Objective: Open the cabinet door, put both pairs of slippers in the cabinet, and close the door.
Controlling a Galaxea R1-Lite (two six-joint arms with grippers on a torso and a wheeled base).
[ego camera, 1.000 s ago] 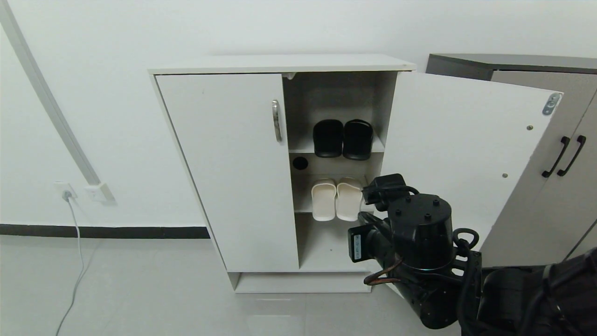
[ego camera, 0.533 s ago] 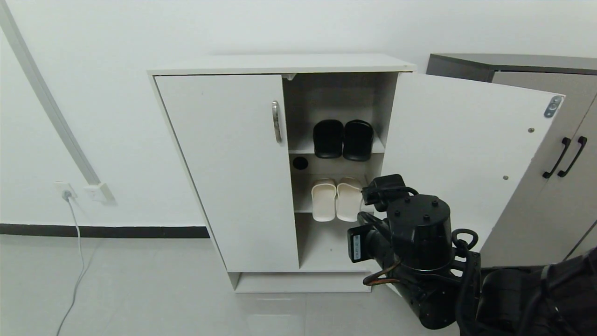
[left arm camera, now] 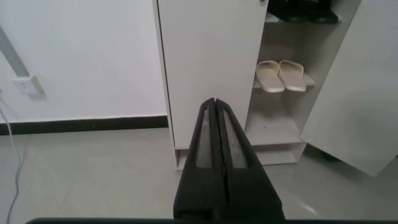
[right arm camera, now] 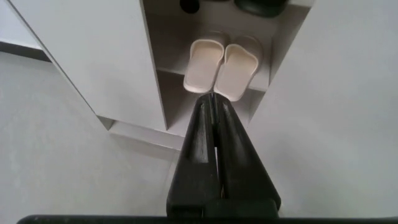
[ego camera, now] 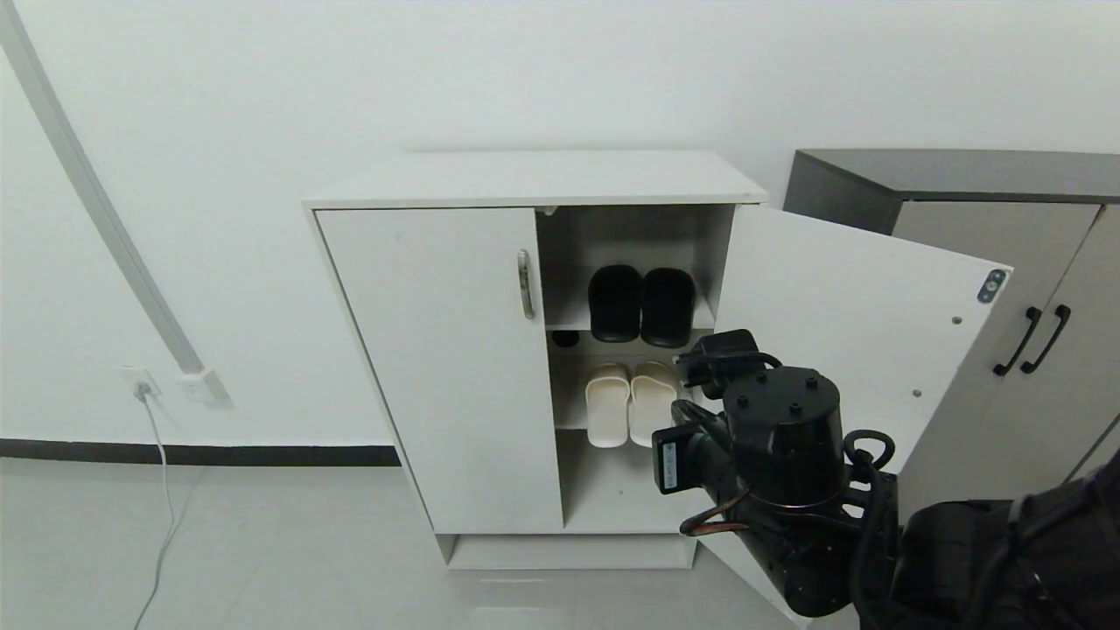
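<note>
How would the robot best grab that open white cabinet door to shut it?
Probably the free vertical edge of the open white cabinet door, approached from the robot's right. The flat inner face turned this way offers nothing to grip; that thin edge suits a pinch.

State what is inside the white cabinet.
Black slippers sit on the upper shelf, white slippers on the shelf below. The closed left door hides the other half.

Head view shifted; cabinet appears lower, smaller.
</note>
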